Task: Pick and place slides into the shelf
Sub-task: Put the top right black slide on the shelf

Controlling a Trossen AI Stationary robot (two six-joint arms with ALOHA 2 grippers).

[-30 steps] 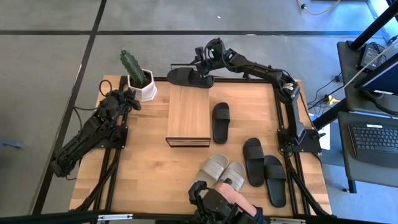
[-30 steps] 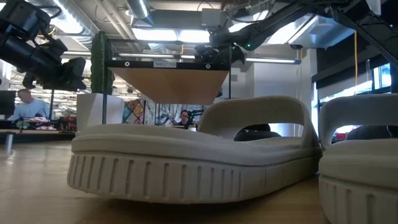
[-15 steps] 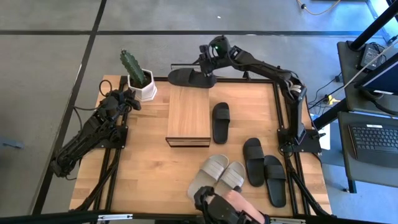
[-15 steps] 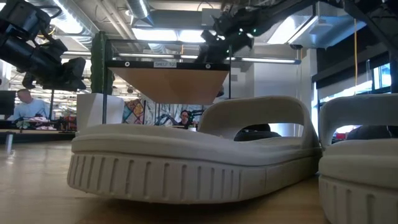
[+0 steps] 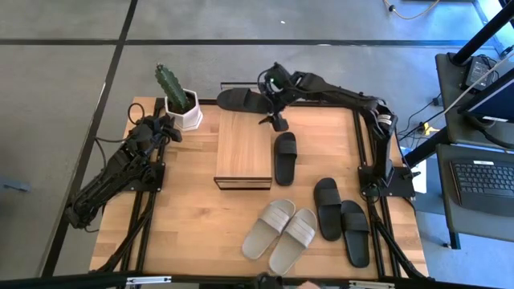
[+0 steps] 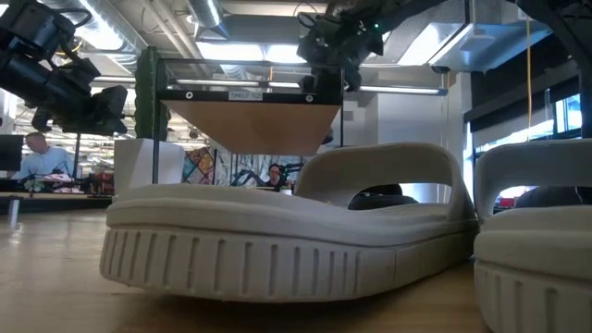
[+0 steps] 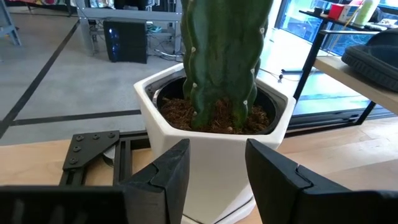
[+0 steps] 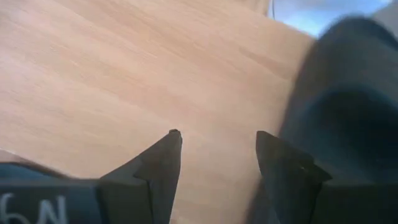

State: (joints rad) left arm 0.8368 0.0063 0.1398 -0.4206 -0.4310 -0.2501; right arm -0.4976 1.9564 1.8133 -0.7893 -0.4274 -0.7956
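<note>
My right tool [image 5: 279, 122] hung released and empty over the worktop [image 5: 193, 217] near the shelf [image 5: 242, 149]. One black slide [image 5: 238, 99] lay on top of the shelf; five [image 5: 285, 157] sat unshelved. Left tool [image 7: 214, 180], fingers apart, waited at the cactus pot [image 7: 211, 140].

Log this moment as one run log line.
right gripper: open, empty, above table beside wood-topped box shelf | black slide: on shelf top, at its far end | left gripper: open, waiting at white cactus pot

Even overhead light; ceiling lights [image 6: 231, 48] glare; right wrist view blurred.
</note>
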